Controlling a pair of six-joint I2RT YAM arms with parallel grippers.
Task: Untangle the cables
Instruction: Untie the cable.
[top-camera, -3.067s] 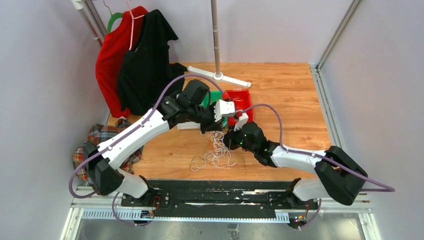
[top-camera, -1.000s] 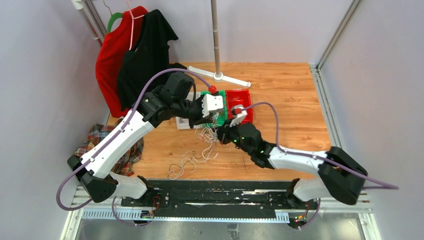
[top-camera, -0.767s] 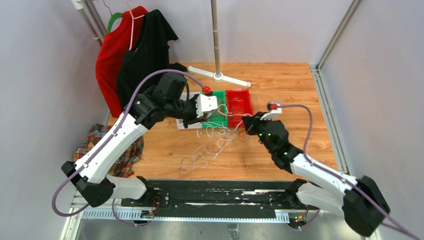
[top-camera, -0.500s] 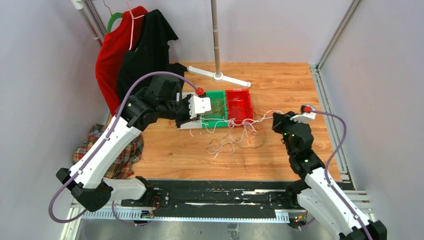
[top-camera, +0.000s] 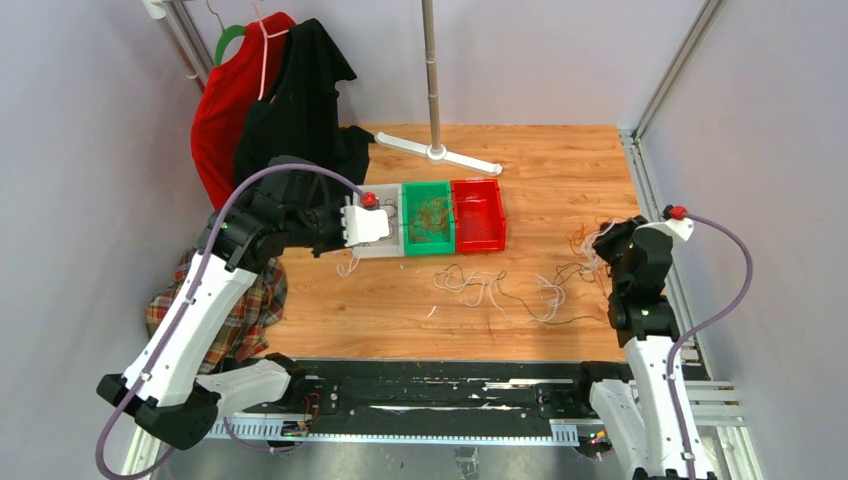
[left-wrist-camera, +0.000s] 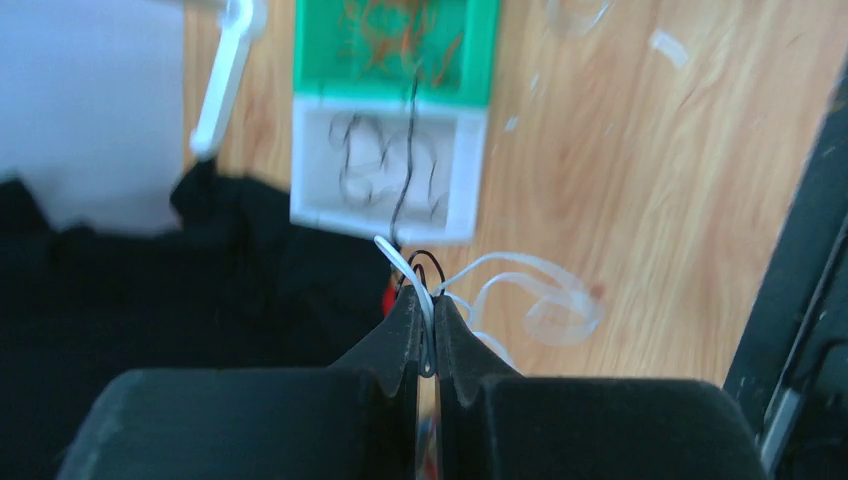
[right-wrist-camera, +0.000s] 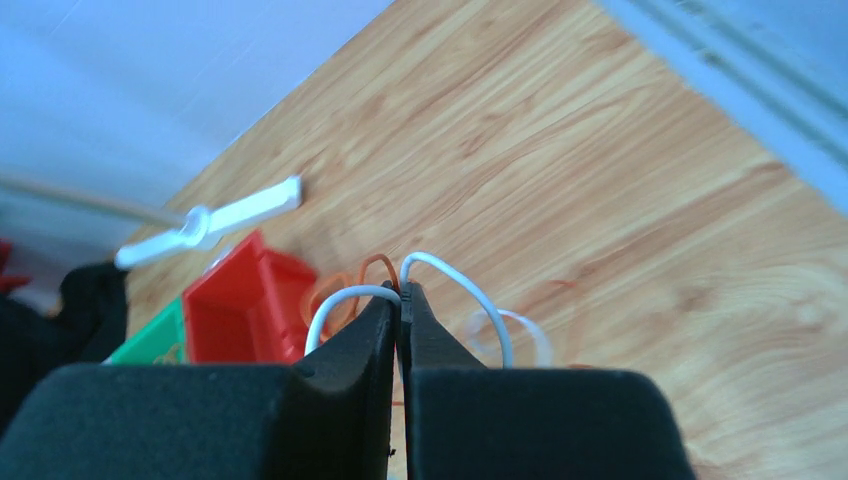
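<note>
Left end effector clenched on white and black cables, just beside white tray. Right end effector clenched on white and orange cables near right worktop edge. Remaining cables spread loose on worktop between arms

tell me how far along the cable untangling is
Done: the cables lie as loose strands across the table, and some wires already sit in the green bin and white bin. In hand: the left gripper and right gripper are each shut on a few strands. Left: the strands on the table cross and loop over one another.
</note>
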